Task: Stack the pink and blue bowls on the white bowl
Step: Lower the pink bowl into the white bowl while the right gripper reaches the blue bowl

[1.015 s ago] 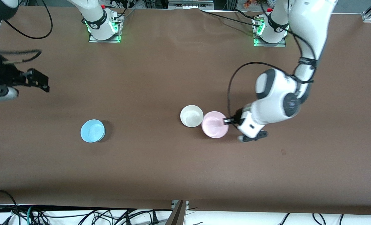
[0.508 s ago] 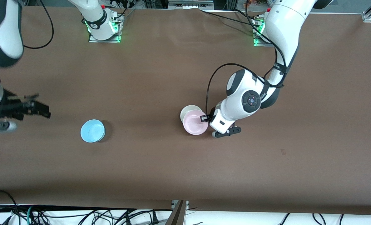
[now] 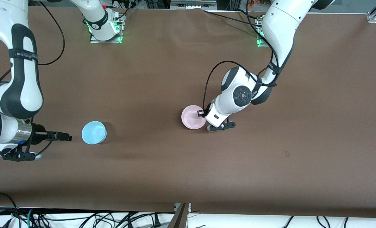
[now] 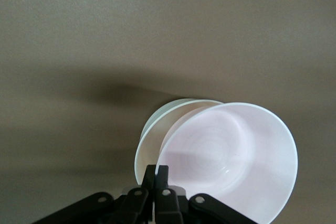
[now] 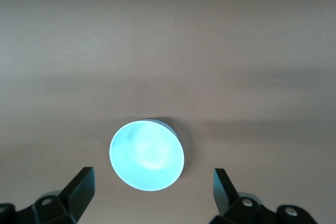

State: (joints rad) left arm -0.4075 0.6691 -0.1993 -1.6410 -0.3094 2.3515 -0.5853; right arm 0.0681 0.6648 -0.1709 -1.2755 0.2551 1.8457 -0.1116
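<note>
Since the earlier frame, we see the pink bowl [image 3: 193, 117] carried from beside the white bowl [image 4: 157, 135] to directly over it, hiding it from the front. The left gripper [image 3: 202, 113] stays pinched on the pink rim. The right gripper [image 3: 68, 138], jaws wide and empty, has descended toward the blue bowl [image 3: 94, 132].

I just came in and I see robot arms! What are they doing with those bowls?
They are stacking bowls. The left gripper has its jaws shut on the rim of the pink bowl and holds it over the white bowl, which peeks out underneath. The right gripper descends with jaws open toward the blue bowl, which sits alone on the table.
</note>
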